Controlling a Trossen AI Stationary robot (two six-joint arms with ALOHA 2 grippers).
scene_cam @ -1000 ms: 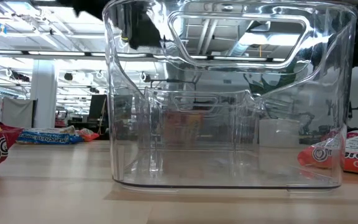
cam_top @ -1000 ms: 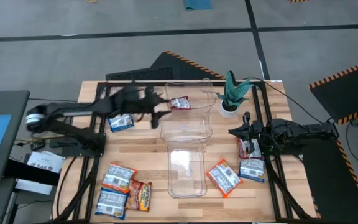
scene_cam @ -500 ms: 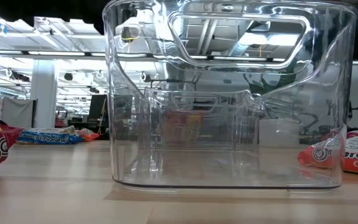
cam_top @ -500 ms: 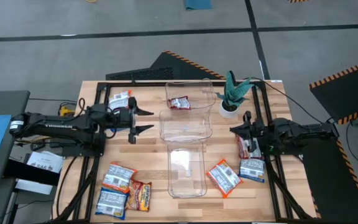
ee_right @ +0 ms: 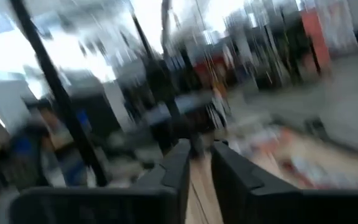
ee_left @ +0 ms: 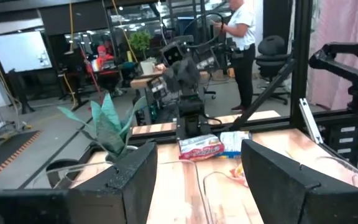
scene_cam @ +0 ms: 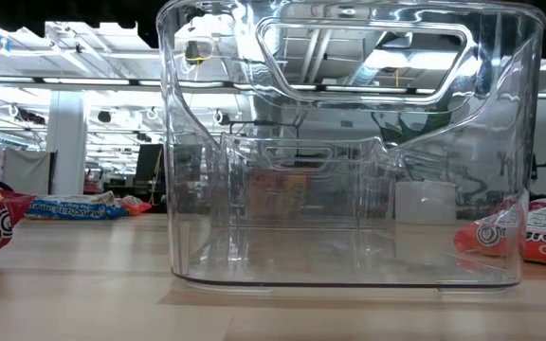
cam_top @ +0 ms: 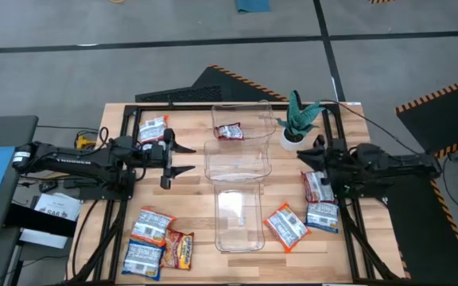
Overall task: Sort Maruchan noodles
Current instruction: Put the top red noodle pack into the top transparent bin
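1. Scattered across the wooden bench (cam_top: 197,199): crinkly flat noodle packets, red, orange and blue-and-white.
2. In the far clear bin (cam_top: 241,127): one red packet (cam_top: 229,132), long axis running left to right, slightly tilted.
3. On the far left: a blue-and-white packet (cam_top: 153,127), long axis roughly left to right, one end tipped toward the far edge.
4. Near left corner: two blue-and-white packets (cam_top: 151,226) beside a red-orange packet (cam_top: 180,250), the last with its long axis pointing near to far.
5. Near right: an orange-edged packet (cam_top: 285,226) lying diagonally, next to a blue packet (cam_top: 322,216) and a red-and-white packet (cam_top: 317,187) stood lengthwise near to far.
6. Left tool (cam_top: 183,157) hovering left of the middle bin (cam_top: 238,159), fingers wide apart, empty.
7. Right tool (cam_top: 309,154) above the bench near the potted plant (cam_top: 296,119), fingers a narrow gap apart in the wrist view, nothing visible between them.
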